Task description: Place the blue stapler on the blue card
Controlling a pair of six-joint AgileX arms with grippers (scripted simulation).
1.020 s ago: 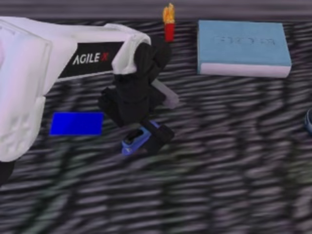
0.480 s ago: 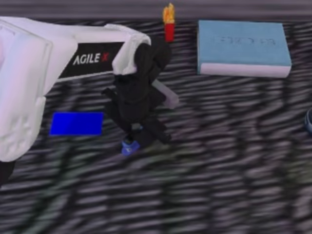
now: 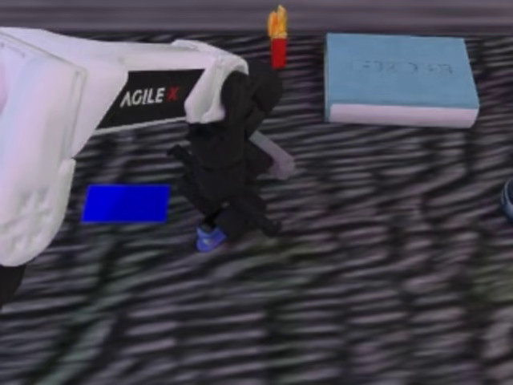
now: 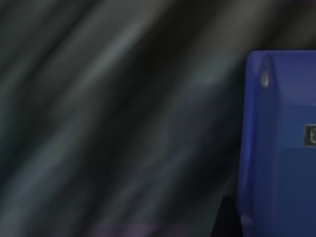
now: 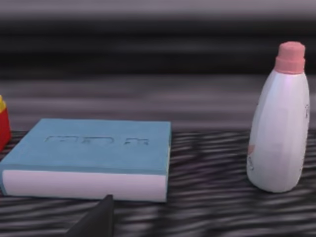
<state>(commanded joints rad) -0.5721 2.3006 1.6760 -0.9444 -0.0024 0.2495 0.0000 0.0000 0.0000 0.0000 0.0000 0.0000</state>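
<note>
Only a periwinkle end of the blue stapler (image 3: 208, 238) shows, near the flat blue card (image 3: 126, 203) but apart from it, to the card's right.

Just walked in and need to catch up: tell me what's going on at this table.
The left gripper is down over the blue stapler, covering most of it; only one end shows in the top view. The stapler sits on the table, to the right of the blue card and apart from it, so it is not yet placed. Whether the jaws have closed cannot be told. The right arm is out of the top view.
</note>
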